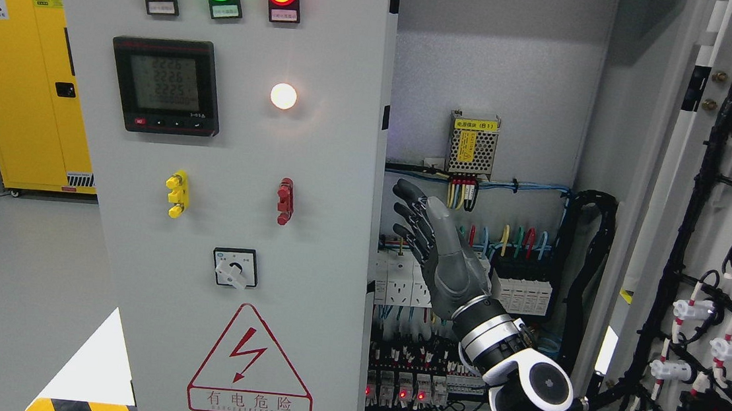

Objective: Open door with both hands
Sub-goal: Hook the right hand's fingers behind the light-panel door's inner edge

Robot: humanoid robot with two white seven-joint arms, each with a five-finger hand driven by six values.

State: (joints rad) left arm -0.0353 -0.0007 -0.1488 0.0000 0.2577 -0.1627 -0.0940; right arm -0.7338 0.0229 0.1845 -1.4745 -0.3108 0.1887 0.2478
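Note:
The grey cabinet's left door (329,242) stands shut, carrying three indicator lamps, a digital meter (166,85) and a rotary switch (234,268). The right door (660,211) is swung wide open to the right, with black wiring and components showing on its inner face. My right hand (418,227) comes up from the lower right and hangs inside the opened half, just right of the left door's free edge. Its fingers (406,202) are spread and straight and point up-left. They hold nothing, and I cannot tell whether they touch the edge.
Inside the cabinet are a power supply (473,144), coloured wires, terminal blocks and breakers (402,281). A yellow cabinet (27,70) stands on the floor at the far left. A white and black-yellow striped shape (92,387) shows at the bottom left.

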